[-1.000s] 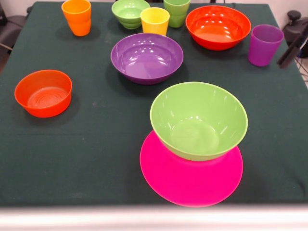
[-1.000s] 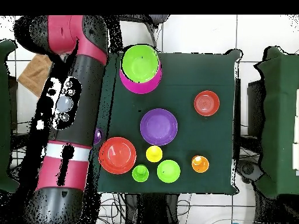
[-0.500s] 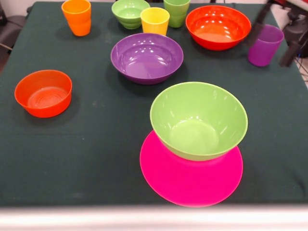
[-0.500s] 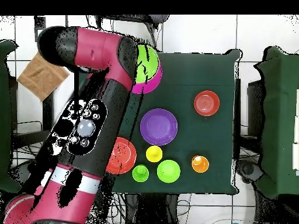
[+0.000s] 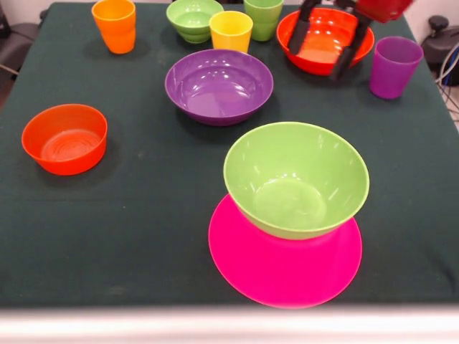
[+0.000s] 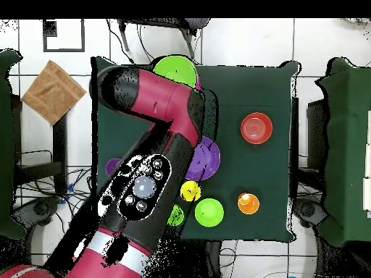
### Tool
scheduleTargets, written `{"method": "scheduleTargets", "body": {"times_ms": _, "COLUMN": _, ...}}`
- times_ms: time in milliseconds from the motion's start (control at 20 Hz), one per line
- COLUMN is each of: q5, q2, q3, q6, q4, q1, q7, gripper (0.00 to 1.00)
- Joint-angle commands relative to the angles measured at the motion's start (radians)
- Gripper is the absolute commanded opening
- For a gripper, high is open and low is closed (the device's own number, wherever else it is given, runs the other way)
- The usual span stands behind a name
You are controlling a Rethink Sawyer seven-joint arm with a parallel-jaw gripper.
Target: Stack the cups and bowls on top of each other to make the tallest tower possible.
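The light green bowl (image 5: 295, 179) sits upright on the pink plate (image 5: 285, 265) at the near edge of the dark green table (image 5: 143, 215), well apart from the gripper (image 5: 320, 57), which hangs with its two black fingers (image 5: 303, 30) spread open over the large orange-red bowl (image 5: 315, 50) at the far side. Beside that bowl stands the purple cup (image 5: 392, 67); the wide purple bowl (image 5: 219, 84) lies mid-table, the smaller orange-red bowl (image 5: 64, 137) off alone. Along the far edge stand the orange cup (image 5: 115, 25), ribbed green bowl (image 5: 192, 18), yellow cup (image 5: 231, 30) and light green cup (image 5: 263, 16).
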Motion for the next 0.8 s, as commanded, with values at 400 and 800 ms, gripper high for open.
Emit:
{"method": "scheduleTargets", "body": {"times_ms": 400, "q5": -0.248, "q2": -0.129, "q3": 0.393, "q6": -0.221, "q4": 0.356, "q1": -0.16, "q7": -0.288, "gripper": 1.0}}
{"method": "scheduleTargets", "body": {"times_ms": 800, "q5": -0.395, "q2": -0.15, "q3": 0.523, "q6": -0.33, "q4": 0.436, "q1": -0.276, "q7": -0.239, "gripper": 1.0}}
